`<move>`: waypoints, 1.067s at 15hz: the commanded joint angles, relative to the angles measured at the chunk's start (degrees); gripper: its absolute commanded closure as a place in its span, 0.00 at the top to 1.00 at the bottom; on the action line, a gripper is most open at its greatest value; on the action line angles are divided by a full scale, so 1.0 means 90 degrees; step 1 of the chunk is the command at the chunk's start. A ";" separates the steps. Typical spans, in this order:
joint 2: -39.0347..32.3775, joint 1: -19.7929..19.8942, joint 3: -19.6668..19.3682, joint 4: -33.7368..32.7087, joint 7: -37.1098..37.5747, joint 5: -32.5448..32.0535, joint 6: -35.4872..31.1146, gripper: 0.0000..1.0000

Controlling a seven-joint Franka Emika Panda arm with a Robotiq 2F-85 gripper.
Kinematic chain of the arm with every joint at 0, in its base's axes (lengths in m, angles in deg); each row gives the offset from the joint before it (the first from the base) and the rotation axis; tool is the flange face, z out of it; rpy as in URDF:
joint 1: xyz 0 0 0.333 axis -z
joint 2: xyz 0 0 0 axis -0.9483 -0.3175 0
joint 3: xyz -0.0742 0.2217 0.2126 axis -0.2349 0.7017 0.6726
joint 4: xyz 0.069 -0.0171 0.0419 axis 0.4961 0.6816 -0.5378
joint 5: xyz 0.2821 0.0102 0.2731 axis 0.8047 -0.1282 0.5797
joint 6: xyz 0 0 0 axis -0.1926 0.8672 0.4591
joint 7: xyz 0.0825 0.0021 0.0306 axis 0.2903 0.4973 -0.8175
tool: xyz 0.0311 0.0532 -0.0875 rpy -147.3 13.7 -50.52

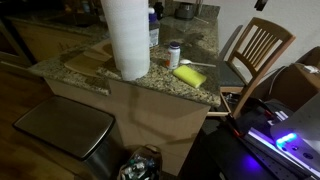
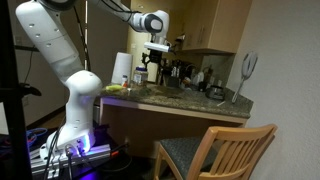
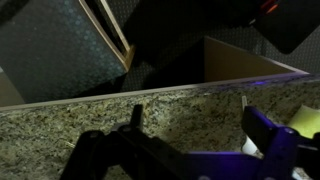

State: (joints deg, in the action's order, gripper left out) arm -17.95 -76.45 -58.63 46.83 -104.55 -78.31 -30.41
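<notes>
— Where do we have the fingers (image 3: 268, 132)?

— High over the front edge of the granite tabletop (image 1: 152, 80), hanging from the arm (image 2: 62, 55) that reaches across from its base. They are spread wide with nothing between them. In the wrist view the gap shows speckled stone and part of a white spoon.

— So we touch nothing?

— Nothing. Among the closest things to us is the yellow sponge (image 1: 188, 75). It lies flat near the tabletop's front edge, just beside a small canister (image 1: 175, 53). In the wrist view it only peeks in at the side, past one finger, so we are off to its side and not above it.

— Why does it lie so easy there?

— It is soft and low and rests on its broad face, so we judge it has no reason to tip. The paper towel roll (image 1: 127, 38) is another matter. It stands upright on its end, tall and near the sponge, with a wooden board (image 1: 88, 62) on its other side.

— And beyond the edge?

— A wooden chair (image 1: 258, 45) stands close against the tabletop's end, and we see its dark seat past the edge in the wrist view. We judge that at this height the open fingers are well apart from the roll and the canister alike.
</notes>
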 commanded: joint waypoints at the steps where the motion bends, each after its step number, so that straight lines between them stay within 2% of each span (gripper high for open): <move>1: -0.0030 0.0122 0.0112 -0.0011 -0.0054 0.0045 0.0013 1.00; 3: -0.0009 -0.0183 0.0186 0.0064 -0.0722 0.0115 0.0124 1.00; 7: 0.0624 -0.0567 0.0591 -0.0118 -0.1108 0.0641 0.0060 1.00; 11: 0.1346 -0.0994 0.0808 -0.0444 -0.1587 0.0757 0.0227 1.00; 12: 0.1082 -0.0831 0.0822 -0.0377 -0.1223 0.0691 0.0078 1.00; 15: 0.1461 -0.0985 0.0854 -0.0420 -0.1349 0.0691 0.0150 1.00; 16: 0.1195 -0.0974 0.0864 -0.0275 -0.1374 0.0627 0.0291 1.00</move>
State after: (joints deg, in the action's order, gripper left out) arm -4.62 -85.69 -51.20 43.28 -116.74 -72.31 -29.19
